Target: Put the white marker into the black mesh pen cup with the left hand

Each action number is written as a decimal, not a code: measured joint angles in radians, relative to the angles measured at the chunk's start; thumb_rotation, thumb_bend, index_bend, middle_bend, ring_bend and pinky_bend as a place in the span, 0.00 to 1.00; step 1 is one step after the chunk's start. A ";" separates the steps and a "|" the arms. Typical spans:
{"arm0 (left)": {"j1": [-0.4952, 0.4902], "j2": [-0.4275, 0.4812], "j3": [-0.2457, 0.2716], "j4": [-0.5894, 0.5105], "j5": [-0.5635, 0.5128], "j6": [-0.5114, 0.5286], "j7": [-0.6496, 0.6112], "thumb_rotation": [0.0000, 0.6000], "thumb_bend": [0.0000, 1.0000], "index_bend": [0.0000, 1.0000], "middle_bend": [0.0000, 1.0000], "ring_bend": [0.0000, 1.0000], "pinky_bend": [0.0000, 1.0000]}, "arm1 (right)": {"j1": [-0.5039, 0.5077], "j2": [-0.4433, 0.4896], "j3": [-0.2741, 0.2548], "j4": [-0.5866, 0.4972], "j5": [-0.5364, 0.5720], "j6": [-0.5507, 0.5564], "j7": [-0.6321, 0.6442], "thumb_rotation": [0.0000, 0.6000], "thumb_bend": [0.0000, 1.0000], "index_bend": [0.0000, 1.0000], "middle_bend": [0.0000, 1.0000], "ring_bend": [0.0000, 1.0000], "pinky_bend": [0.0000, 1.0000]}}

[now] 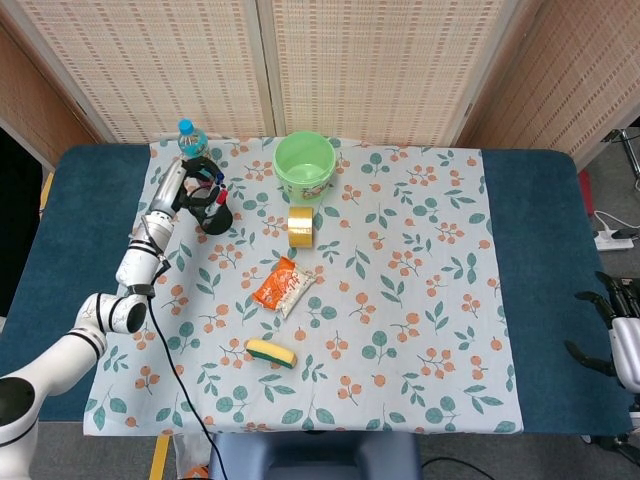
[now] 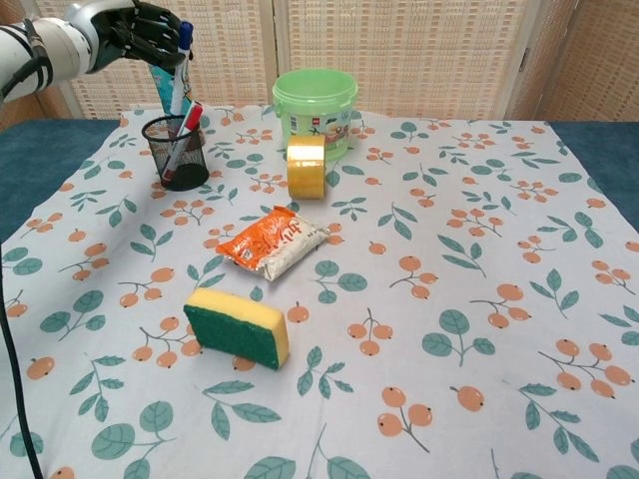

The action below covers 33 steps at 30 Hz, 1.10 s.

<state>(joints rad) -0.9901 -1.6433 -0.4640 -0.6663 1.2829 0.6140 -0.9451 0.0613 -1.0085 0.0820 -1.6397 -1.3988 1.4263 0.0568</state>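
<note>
The black mesh pen cup (image 1: 214, 217) (image 2: 176, 153) stands at the back left of the floral cloth, with a red marker (image 2: 186, 125) leaning in it. My left hand (image 1: 190, 181) (image 2: 138, 32) hovers just above the cup and grips the white marker (image 2: 179, 82), blue cap up. The marker hangs nearly upright, its lower end at the cup's rim. Whether the tip is inside the cup I cannot tell. My right hand (image 1: 622, 338) rests far off at the table's right edge, fingers apart and holding nothing.
Behind the cup stands a blue-capped bottle (image 1: 186, 130). A green bucket (image 1: 305, 165) (image 2: 315, 105) and a yellow tape roll (image 1: 300, 226) (image 2: 307, 165) lie right of the cup. An orange snack packet (image 1: 283, 287) (image 2: 275, 241) and a sponge (image 1: 271, 352) (image 2: 237, 326) lie nearer.
</note>
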 measured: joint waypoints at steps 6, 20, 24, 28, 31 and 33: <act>-0.026 -0.068 0.065 0.155 0.047 -0.020 -0.104 1.00 0.39 0.55 0.56 0.25 0.34 | 0.007 -0.006 0.002 -0.001 0.010 -0.016 -0.014 1.00 0.13 0.29 0.06 0.11 0.00; -0.069 -0.139 0.163 0.316 0.088 -0.053 -0.192 1.00 0.40 0.19 0.07 0.01 0.20 | 0.005 -0.006 0.005 -0.002 0.016 -0.016 -0.018 1.00 0.13 0.29 0.06 0.11 0.00; -0.072 -0.137 0.178 0.323 0.092 -0.050 -0.181 1.00 0.40 0.11 0.00 0.00 0.14 | 0.004 -0.004 0.005 -0.002 0.013 -0.013 -0.010 1.00 0.13 0.29 0.06 0.11 0.00; -0.072 -0.139 0.178 0.331 0.085 -0.033 -0.156 1.00 0.40 0.11 0.00 0.00 0.13 | 0.004 -0.002 0.004 -0.002 0.011 -0.014 -0.002 1.00 0.13 0.29 0.06 0.11 0.00; -0.069 -0.139 0.175 0.338 0.082 0.021 -0.106 1.00 0.40 0.13 0.04 0.00 0.13 | 0.004 -0.001 0.002 -0.002 0.002 -0.015 0.005 1.00 0.13 0.29 0.06 0.11 0.00; -0.059 -0.133 0.180 0.338 0.088 0.088 -0.039 1.00 0.40 0.19 0.09 0.01 0.15 | 0.005 0.000 0.000 -0.003 -0.008 -0.015 0.014 1.00 0.13 0.29 0.06 0.11 0.00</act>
<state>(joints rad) -1.0495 -1.7760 -0.2837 -0.3279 1.3713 0.7024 -0.9840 0.0664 -1.0081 0.0816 -1.6425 -1.4072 1.4109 0.0709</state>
